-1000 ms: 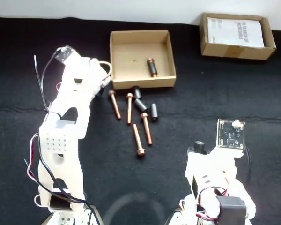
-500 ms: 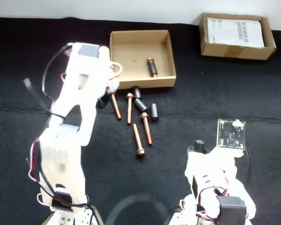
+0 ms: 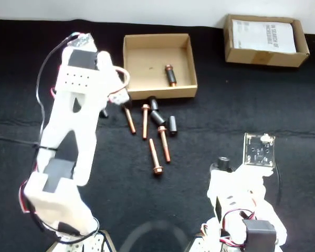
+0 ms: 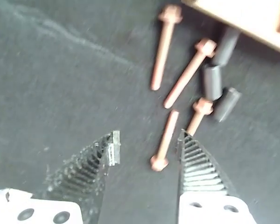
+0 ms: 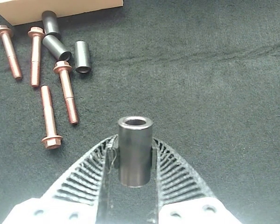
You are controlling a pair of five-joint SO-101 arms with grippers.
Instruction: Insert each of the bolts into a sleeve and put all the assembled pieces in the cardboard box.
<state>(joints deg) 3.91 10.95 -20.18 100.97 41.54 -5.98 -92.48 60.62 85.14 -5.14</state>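
- Gripping one sleeve (image 5: 135, 154) by its sides, the right gripper (image 5: 133, 142) is holding it upright with the bore facing up. It is sitting near that arm's base, well apart from the pile.
- The left gripper (image 4: 147, 138) is hanging over the black cloth (image 3: 252, 105) with its jaws spread wide and nothing between them. One bolt (image 4: 165, 137) is lying just ahead of the fingertips, close to one finger.
- Four bolts (image 3: 145, 121) are lying loose on the cloth just in front of the box (image 3: 157, 93). Three loose sleeves (image 3: 158, 116) are lying among their heads, some of them touching.
- One assembled piece (image 3: 170, 75) is already lying inside the box, so the task is looking early: one pair done and four to go, by my count.
- The step in hand is looking like fetching a bolt for the held sleeve. One arm is presenting the sleeve and the other is poised over the pile.
- The next move is calling for the left jaws to come down astride a single bolt, clear of its neighbours. They should close near the head, leaving the shank free.
- After that, the bolt tip is going to need to meet the upturned bore squarely, since a tilted grasp is likely to make it catch on the rim.
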